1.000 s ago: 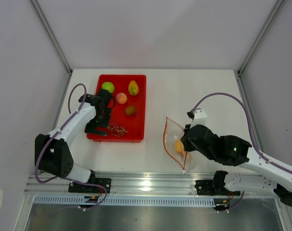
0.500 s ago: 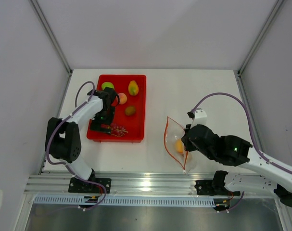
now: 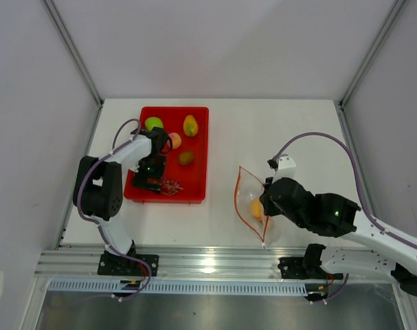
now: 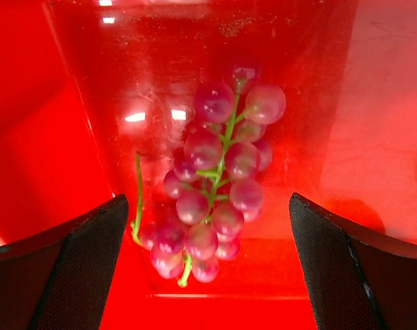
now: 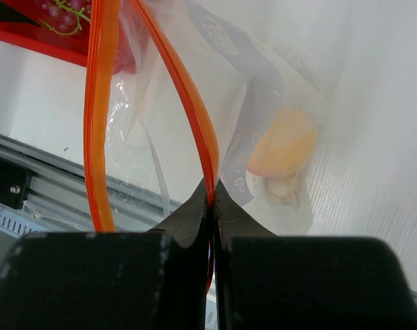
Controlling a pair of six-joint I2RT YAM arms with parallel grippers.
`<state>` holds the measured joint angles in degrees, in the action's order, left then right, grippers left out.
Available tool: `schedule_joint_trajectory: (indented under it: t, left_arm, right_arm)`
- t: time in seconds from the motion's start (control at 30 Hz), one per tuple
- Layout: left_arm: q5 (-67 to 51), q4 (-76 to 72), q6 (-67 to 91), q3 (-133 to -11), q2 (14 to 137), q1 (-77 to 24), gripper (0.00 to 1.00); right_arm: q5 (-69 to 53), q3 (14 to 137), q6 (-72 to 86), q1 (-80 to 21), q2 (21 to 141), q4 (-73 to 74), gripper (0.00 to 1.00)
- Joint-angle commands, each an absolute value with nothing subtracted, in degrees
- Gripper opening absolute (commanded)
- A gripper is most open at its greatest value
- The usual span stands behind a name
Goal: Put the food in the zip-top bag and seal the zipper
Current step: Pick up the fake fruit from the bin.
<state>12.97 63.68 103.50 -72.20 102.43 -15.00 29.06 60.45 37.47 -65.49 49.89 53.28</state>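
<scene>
L tool (image 4: 207, 203) wide over grapes (image 4: 218, 165), top-cam unclear

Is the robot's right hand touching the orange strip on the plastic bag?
Touching. The right wrist view shows the right gripper pinched shut on the zipper, with the orange strip running straight down between its closed fingertips.

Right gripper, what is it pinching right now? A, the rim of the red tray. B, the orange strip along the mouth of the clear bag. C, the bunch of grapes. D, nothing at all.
B: the right wrist view shows the right gripper shut on the orange strip of the bag, while the grapes lie in the red tray below the open left gripper.
</scene>
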Motion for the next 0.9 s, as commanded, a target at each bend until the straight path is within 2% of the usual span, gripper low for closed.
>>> schedule_joint_trajectory:
  t: [0.0,0.27,0.4,0.63,0.87]
  left_arm:
    - [11.4,61.8,104.4,-71.7,103.7,-14.2,0.99]
    - [11.7,60.8,104.8,-69.8,102.7,-14.2,0.99]
    - [12.3,61.0,104.9,-69.3,102.5,-14.3,0.90]
    - [12.9,59.0,104.9,-66.8,101.0,-14.2,0.64]
    - [12.2,58.6,102.8,-67.0,100.7,-14.2,0.53]
  right_arm:
    - [29.4,60.5,37.6,-65.2,48.6,53.1,0.00]
    - [29.4,60.3,38.3,-65.2,48.2,53.1,0.00]
    - [29.1,60.4,38.3,-65.2,47.7,52.9,0.00]
    - [29.1,60.7,38.4,-65.2,46.9,52.9,0.00]
    - [29.3,61.3,38.2,-65.2,47.0,52.9,0.00]
